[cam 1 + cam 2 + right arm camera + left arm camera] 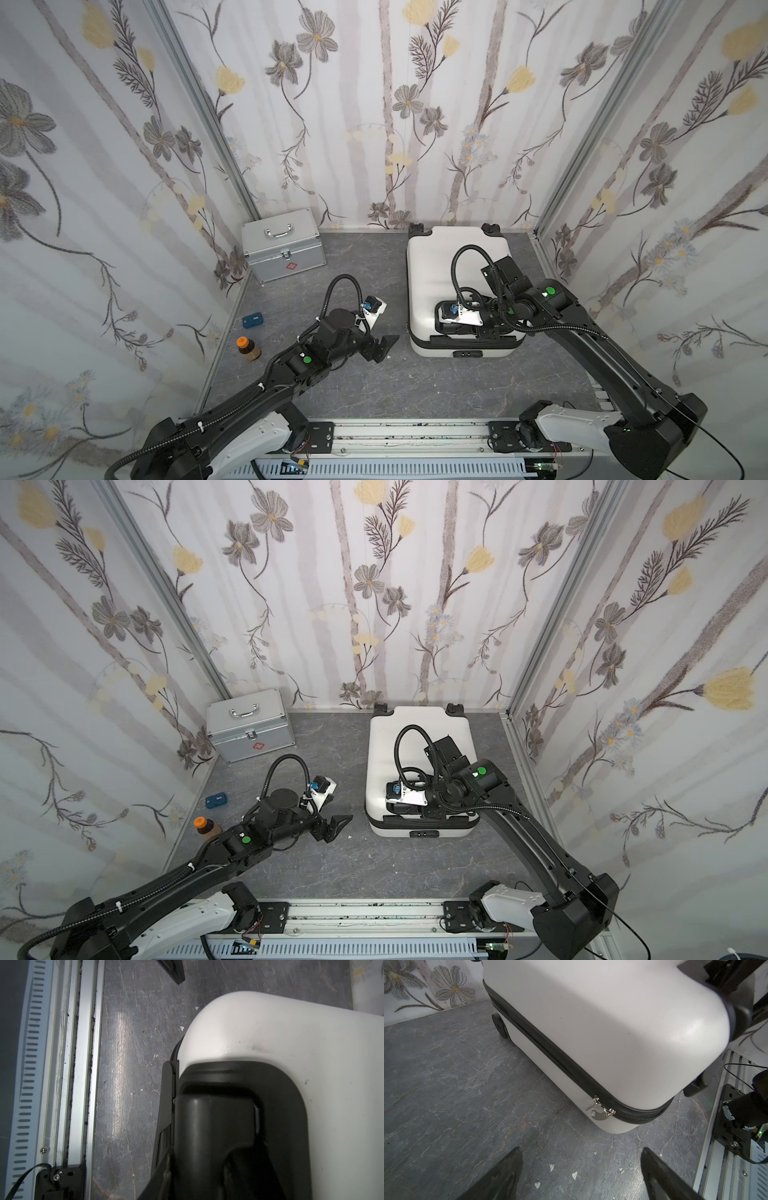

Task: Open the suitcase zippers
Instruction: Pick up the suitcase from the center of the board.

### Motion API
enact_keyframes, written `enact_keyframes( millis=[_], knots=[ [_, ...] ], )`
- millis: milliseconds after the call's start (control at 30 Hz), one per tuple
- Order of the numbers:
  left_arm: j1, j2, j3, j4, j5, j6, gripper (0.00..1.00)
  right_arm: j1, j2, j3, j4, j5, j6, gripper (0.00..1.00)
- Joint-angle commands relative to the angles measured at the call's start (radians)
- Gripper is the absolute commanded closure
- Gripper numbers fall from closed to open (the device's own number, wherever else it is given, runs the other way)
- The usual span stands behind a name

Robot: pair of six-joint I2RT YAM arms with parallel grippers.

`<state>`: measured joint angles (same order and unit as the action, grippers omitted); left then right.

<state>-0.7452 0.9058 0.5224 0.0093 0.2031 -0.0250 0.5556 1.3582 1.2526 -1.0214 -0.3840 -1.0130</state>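
Grey marbled table (353, 386) carries the white suitcase (449, 266). Left of the suitcase, the left hand (581, 1149) hangs released, fingers spread wide, facing the closed zippers (550, 1043), whose two metal pulls (600, 1109) meet at its corner. On its black handle panel (270, 1076) sits the right hand (446, 328); I cannot tell its grip.

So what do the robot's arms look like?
Both arms are mostly black with white shells near their bases. The left arm and right arm each carry a round green dot, a looping ribbed black cable and a small white wrist camera. The left end effector has two black pointed fingers.
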Motion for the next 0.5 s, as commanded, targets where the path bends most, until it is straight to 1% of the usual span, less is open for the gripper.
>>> enact_keyframes(
  millis=[0, 67, 100, 233, 367, 467],
  knots=[
    [0.000, -0.028, -0.042, 0.074, 0.054, 0.069, 0.21, -0.014, -0.033, -0.013, 0.274, -0.185, 0.012, 0.94],
    [-0.001, -0.040, -0.071, 0.111, 0.125, 0.127, 0.30, -0.031, -0.044, -0.022, 0.289, -0.221, 0.005, 0.94],
    [0.000, -0.042, -0.086, 0.131, 0.149, 0.148, 0.31, -0.038, -0.048, -0.026, 0.295, -0.240, 0.000, 0.94],
    [-0.004, -0.019, -0.124, 0.204, 0.169, 0.164, 0.34, -0.054, -0.045, -0.029, 0.306, -0.274, 0.002, 0.97],
    [-0.008, 0.053, -0.171, 0.353, 0.174, 0.143, 0.40, -0.056, -0.045, -0.031, 0.304, -0.279, 0.001, 0.97],
    [-0.009, 0.126, -0.188, 0.485, 0.162, 0.130, 0.40, -0.056, -0.052, -0.043, 0.296, -0.283, -0.019, 0.97]
  ],
)
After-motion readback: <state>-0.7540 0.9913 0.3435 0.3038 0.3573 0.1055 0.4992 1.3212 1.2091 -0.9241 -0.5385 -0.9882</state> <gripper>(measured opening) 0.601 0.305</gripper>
